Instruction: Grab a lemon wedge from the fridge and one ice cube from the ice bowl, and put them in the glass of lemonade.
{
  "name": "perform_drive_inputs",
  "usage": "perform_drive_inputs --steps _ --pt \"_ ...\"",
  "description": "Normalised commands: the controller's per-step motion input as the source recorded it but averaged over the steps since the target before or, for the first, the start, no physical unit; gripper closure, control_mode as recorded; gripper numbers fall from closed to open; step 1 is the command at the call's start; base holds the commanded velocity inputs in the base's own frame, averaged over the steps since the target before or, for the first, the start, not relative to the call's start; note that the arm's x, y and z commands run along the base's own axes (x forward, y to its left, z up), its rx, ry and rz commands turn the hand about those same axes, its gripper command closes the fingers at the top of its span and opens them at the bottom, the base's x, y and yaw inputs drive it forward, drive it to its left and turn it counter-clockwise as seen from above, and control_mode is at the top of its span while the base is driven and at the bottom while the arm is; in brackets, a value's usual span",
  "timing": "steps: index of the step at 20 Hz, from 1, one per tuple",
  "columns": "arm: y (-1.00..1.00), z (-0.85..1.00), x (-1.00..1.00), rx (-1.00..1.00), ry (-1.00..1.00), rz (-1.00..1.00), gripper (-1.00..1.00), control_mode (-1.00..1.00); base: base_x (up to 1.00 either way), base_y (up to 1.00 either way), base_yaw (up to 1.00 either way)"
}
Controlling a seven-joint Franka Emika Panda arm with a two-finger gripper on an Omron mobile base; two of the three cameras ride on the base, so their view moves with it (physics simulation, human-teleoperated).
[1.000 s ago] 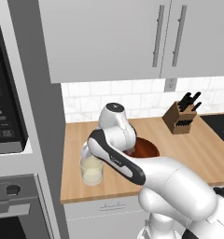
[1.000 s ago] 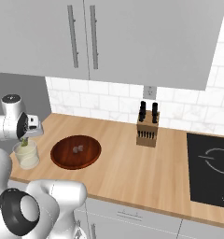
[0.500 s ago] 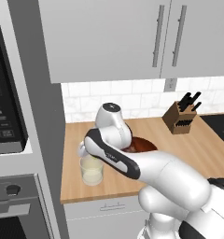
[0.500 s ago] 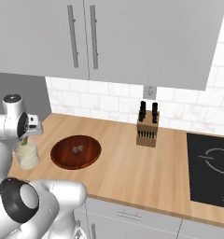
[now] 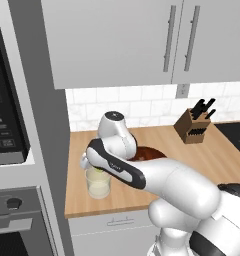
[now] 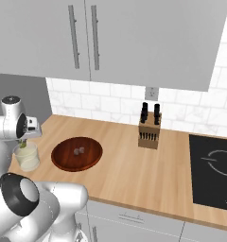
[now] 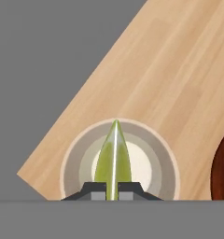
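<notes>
While over glass of lemonade [image 7: 119,158], gripper [image 7: 113,190] pinching lemon wedge [image 7: 113,161]

The light was even and bright, a flat rendered look with no glare. No shadow lay under the wall cupboards [image 6: 134,42] on the tiled wall. The tabletop [image 6: 134,175] was evenly lit. Edges looked slightly soft and coarse in every view, with no bending at the borders.

Wooden counter [image 6: 120,175]: glass [image 6: 28,158], bowl [image 6: 76,153], knife block [image 6: 149,134]
</notes>
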Motion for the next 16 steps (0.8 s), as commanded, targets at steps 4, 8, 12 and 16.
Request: perform_drive_inputs --steps 4,8,12,16 --pt "0.00 -0.14 0.00 0.00 0.00 0.00 1.00 -1.00 0.00 0.00 0.00" --pt "0.00 0.00 0.00 0.00 0.01 0.00 -1.00 -1.00 0.00 0.00 0.00" --pt "0.00 0.00 0.00 0.00 0.01 0.00 -1.00 -1.00 0.00 0.00 0.00" --pt "0.00 0.00 0.00 0.00 0.00 0.00 -1.00 -1.00 0.00 0.00 0.00"
